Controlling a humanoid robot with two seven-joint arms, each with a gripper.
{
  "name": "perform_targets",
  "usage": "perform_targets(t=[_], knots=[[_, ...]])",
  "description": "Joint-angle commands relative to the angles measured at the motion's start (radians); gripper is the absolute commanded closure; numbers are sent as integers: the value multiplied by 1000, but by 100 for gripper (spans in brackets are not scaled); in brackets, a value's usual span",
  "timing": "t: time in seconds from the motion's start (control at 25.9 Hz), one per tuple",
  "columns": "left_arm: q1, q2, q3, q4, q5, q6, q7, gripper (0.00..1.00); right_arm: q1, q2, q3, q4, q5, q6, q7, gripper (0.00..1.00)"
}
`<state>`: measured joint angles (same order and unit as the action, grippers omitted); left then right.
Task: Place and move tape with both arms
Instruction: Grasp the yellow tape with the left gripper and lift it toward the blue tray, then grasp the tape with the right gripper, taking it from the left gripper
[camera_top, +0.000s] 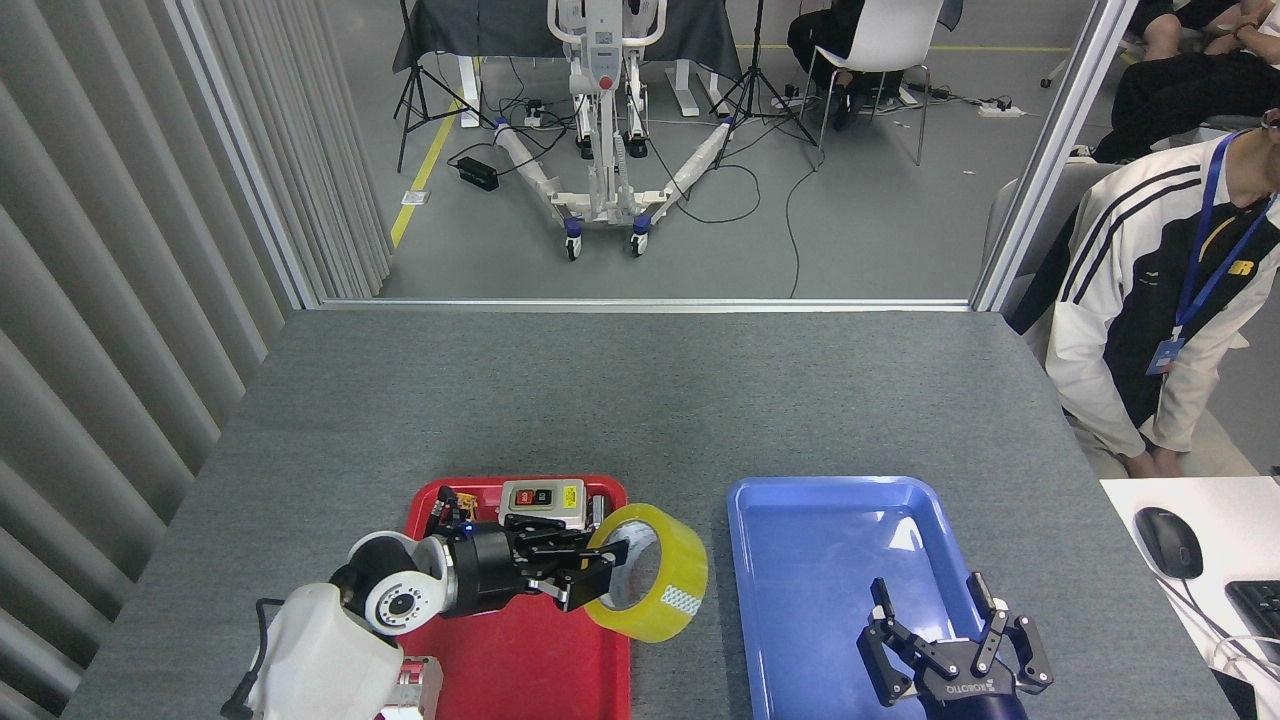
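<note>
Your left pincer (590, 572) is pinching the tape (655, 572) through its rim, fingers gripping the near wall of the roll, with the roll tipped on edge and lifted clear of the red tray (520, 655). The tape hangs over the tray's right edge, at about 3 o'clock from the tray's middle, above the strip of grey bench (640, 400) that separates it from the blue tray (830, 560). Your right pincer (950, 645) is spread wide, empty, hovering over the blue tray's near end at roughly 5 o'clock from its centre.

The step in hand looks like carrying the roll across toward the right arm's side. To do it well, keep the roll high enough that its lower rim clears both tray lips. Travel steadily toward 3 o'clock; the grip is on 1 wall only, so a jerk could swing or twist the roll. The grey switch box (541, 497) sits at the red tray's 12 o'clock end, just behind your left wrist, so avoid drawing the arm back over it. Leave the right pincer spread, and line it up so its fingers meet the roll's free side, away from the left fingers.
</note>
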<state>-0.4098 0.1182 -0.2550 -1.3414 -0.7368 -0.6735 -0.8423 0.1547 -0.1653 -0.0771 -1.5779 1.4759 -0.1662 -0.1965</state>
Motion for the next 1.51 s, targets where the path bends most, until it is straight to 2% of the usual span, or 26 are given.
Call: perform_targets(t=[0.0,0.12,0.23,0.27,0.43,0.54,0.66,0.81,0.89,0.97,1.04,1.08,1.12,1.2,1.28,1.39,1.47], knots=[[12,-84,-1,31,54,-112,124,100,34,1,7,-47,1,-107,-58,0],[26,-129,-13,73,54,-112,204,100,68,-10,8,-82,1,-326,-132,0],[28,-129,-18,93,54,-112,212,100,98,-20,7,-103,1,-590,-135,0],[28,-129,-18,99,54,-112,212,100,98,-19,7,-105,1,-619,-135,0],[28,-131,-20,100,54,-112,213,100,97,-19,31,-120,3,-619,-133,0],[39,-131,-33,100,57,-112,213,100,89,-11,65,-117,49,-619,-133,0],[51,-132,-46,99,57,-112,215,100,74,3,89,-108,55,-619,-133,0],[65,-138,-64,99,57,-112,216,100,69,6,105,-108,61,-619,-133,6],[66,-141,-64,100,57,-112,216,100,71,4,106,-108,81,-619,-133,19],[66,-141,-64,100,57,-112,216,100,74,6,106,-108,93,-619,-133,42],[66,-141,-67,100,57,-112,215,100,77,3,109,-108,95,-619,-133,60],[66,-141,-67,100,57,-112,215,100,78,1,109,-109,95,-619,-133,73],[68,-141,-67,100,57,-112,215,94,80,0,109,-109,95,-619,-133,85],[68,-141,-67,100,57,-112,215,87,83,3,109,-109,93,-619,-133,99],[80,-141,-67,100,57,-112,215,81,88,6,108,-109,89,-619,-135,100],[80,-141,-66,100,57,-112,216,59,97,6,102,-109,87,-619,-135,100],[80,-141,-64,97,57,-112,218,49,97,4,95,-109,86,-619,-135,100]])
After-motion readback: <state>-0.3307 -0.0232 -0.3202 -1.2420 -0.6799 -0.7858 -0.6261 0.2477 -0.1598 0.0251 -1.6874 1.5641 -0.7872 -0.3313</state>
